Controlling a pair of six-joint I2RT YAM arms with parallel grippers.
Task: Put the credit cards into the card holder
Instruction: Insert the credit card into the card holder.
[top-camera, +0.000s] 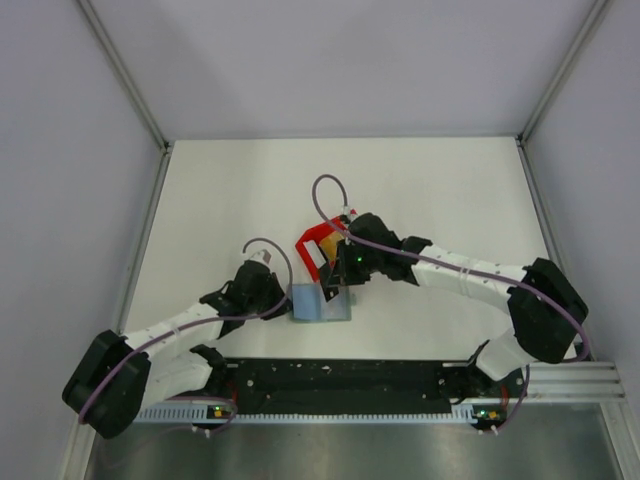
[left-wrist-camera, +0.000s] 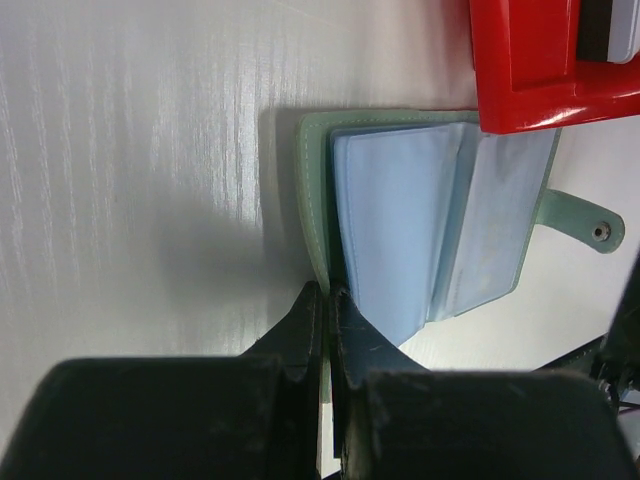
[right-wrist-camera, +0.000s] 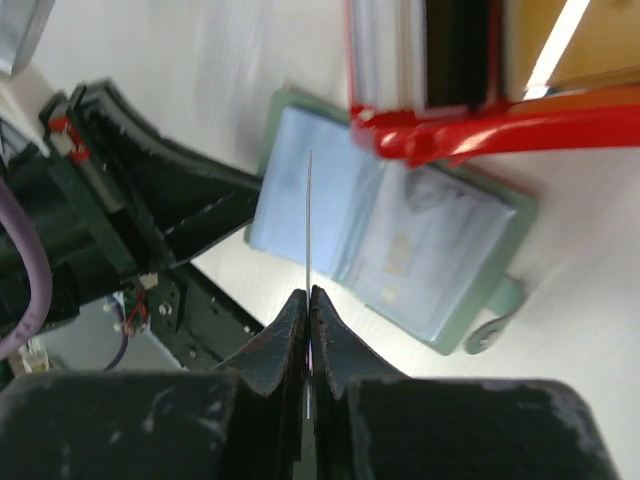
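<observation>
Right end effector (right-wrist-camera: 308, 297) fingers pressed together on one credit card (right-wrist-camera: 309, 215), seen edge-on as a thin line, its free edge aimed at the card holder (right-wrist-camera: 400, 240) just beyond. Holder lies open on the desk (top-camera: 220, 190), light blue pockets up, long axis left–right; left end effector (left-wrist-camera: 325, 295) clamped on its left cover edge. Just far of it, red bin (right-wrist-camera: 480, 130) holds tan cards (right-wrist-camera: 610, 50). Pocket contents: cannot tell. Judgement: next move needs card edge lined up with a pocket mouth.

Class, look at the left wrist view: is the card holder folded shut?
No, the card holder lies open, its light blue inner pockets facing up.
</observation>
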